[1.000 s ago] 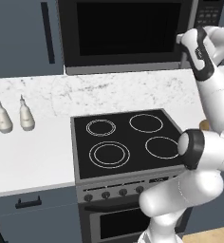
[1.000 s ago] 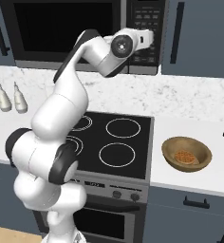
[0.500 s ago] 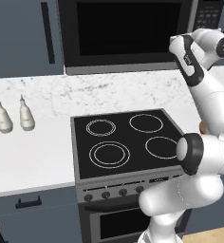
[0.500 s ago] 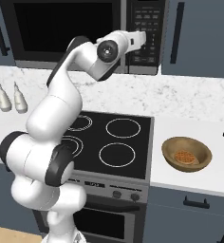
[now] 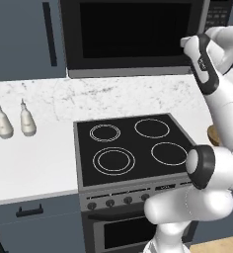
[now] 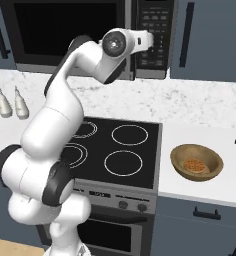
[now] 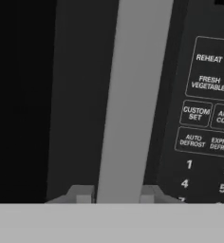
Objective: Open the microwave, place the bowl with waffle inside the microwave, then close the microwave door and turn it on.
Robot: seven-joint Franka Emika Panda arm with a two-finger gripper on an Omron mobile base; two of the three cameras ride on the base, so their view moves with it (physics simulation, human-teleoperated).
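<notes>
While the microwave (image 6: pixel 85 37) sits shut above the stove (image 6: pixel 115 152), its black glass microwave door (image 5: pixel 133 32) shows a grey handle bar (image 7: pixel 135 95) beside the button panel (image 7: pixel 204 118). The gripper (image 7: pixel 115 193) has its fingertips (image 7: pixel 84 194) spread, one either side of that bar. The bowl (image 6: pixel 196 162) rests on the counter (image 6: pixel 205 130) right of the stove, with the waffle (image 6: pixel 194 165) inside it.

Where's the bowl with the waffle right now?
In the right base view, the bowl sits on the white counter just right of the stove, with the waffle inside it.
</notes>
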